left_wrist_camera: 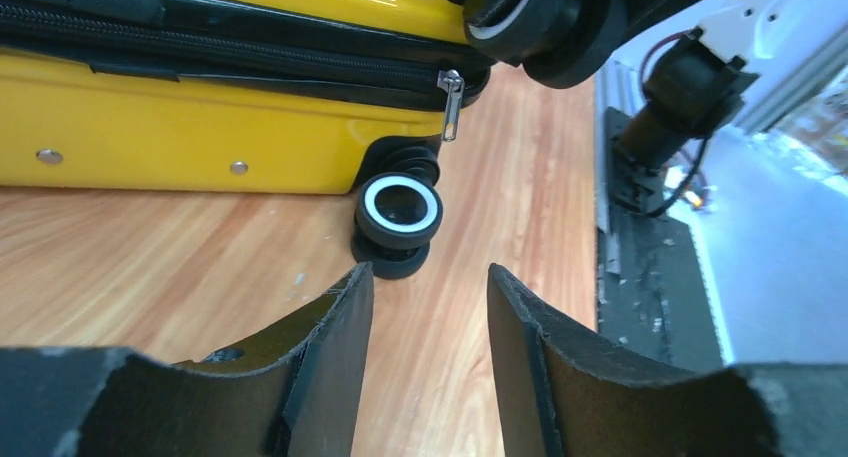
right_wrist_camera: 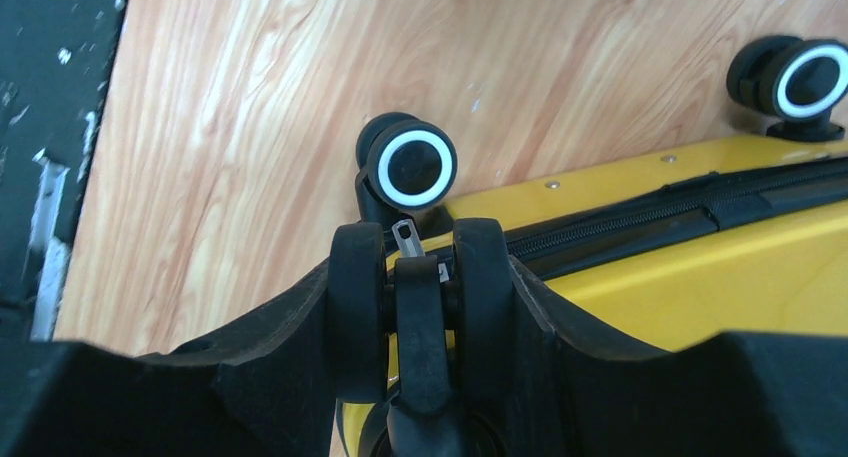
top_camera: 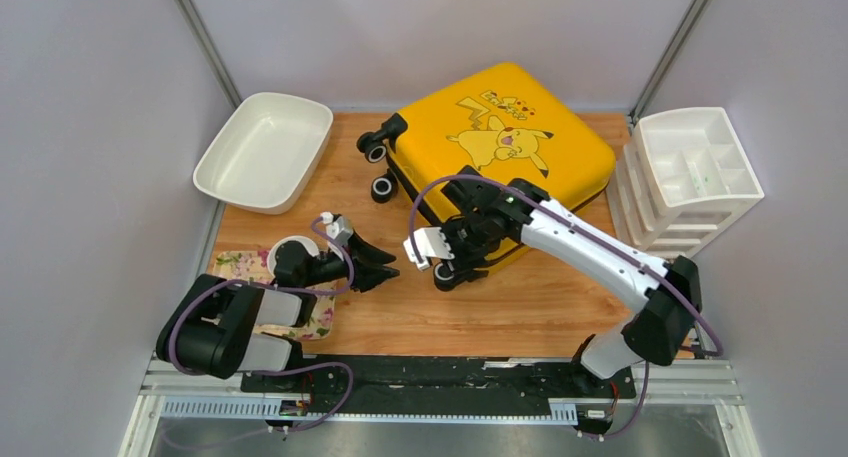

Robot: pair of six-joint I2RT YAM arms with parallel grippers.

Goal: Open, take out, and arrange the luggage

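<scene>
Luggage (top_camera: pixel 520 127) lies flat, lid up, on the far right half of the table (top_camera: pixel 540 307). Its far edge is close to the back wall and its right corner is just beside a white drawer organizer (top_camera: pixel 690 172). White basin (top_camera: pixel 262 149) sits at the far-left corner, reaching past the table's left edge. Bare wood is free in front of the luggage and between the arms. Floral mat (top_camera: pixel 232 264) lies along the near-left edge.

Right arm crosses the lid's near-left part and hides it. White round object (top_camera: pixel 292 245) by the left wrist is mostly covered and not identifiable. Zipper pull (left_wrist_camera: pixel 452 102) hangs at the near-left corner, and the zipper track beside it looks shut.

Left tool (top_camera: pixel 388 262) is spread, empty and touching nothing, aimed at the lower caster (left_wrist_camera: pixel 398 212). Right tool (right_wrist_camera: pixel 420 267) is clenched on the upper caster (right_wrist_camera: pixel 355 297), with its fingers (right_wrist_camera: pixel 290 327) pressing the outer sides of the twin wheels.
</scene>
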